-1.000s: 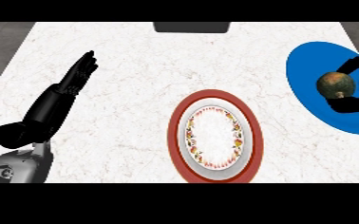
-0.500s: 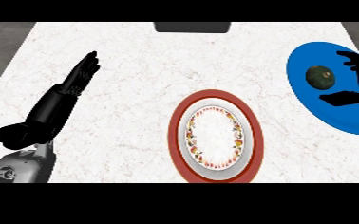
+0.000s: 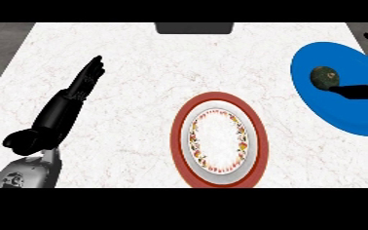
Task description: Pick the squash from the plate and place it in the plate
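Squash (image 3: 325,77) lies on blue plate (image 3: 316,102), seemingly touching right hand (image 3: 352,92); its fingers' state is unclear.

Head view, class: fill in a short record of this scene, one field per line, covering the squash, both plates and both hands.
squash: dark, round, lying on the blue plate
blue plate: at right edge of the counter, partly cut off
red-rimmed plate: centre front, nothing on it
right hand: only a dark part shows, beside the squash; fingers unclear
left hand: open, fingers straight, resting at left
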You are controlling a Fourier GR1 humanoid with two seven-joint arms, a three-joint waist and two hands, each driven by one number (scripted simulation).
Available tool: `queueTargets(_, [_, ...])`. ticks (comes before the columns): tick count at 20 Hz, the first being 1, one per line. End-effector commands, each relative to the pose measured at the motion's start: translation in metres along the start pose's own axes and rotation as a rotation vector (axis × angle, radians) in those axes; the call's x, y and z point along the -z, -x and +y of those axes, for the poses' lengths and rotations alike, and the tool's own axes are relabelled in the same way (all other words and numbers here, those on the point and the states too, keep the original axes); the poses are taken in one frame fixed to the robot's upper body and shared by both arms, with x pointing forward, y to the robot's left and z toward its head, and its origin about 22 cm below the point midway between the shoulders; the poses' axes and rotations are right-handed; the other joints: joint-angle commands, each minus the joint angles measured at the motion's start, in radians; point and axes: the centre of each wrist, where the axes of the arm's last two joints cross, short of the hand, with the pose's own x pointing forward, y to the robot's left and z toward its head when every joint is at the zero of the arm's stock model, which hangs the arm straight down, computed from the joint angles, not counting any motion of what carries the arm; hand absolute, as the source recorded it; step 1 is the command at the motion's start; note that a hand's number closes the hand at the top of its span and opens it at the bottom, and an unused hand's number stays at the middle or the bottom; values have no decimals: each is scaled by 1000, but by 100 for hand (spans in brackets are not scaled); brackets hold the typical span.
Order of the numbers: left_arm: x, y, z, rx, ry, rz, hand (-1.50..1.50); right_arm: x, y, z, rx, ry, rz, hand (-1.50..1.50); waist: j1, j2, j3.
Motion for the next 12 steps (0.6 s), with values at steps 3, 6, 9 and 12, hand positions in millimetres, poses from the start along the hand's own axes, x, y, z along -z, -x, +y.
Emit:
queueTargets(3, [-1, 1, 19, 0, -18, -2, 0, -6, 12, -15, 390, 2, -32, -150, -22, -5, 0])
queueTargets(6, [-7, 4, 9, 19, -24, -9, 0, -12, 23, -28, 544, 4, 13, -150, -21, -7, -1])
queueTargets(9, [0, 3, -3, -3, 3, 23, 0, -19, 39, -47, 665, 18, 13, -150, -21, -5, -1])
queueTargets(12, [0, 5, 5, -2, -8, 0, 0, -36, 62, -92, 695, 13, -10, -150, -19, -3, -1])
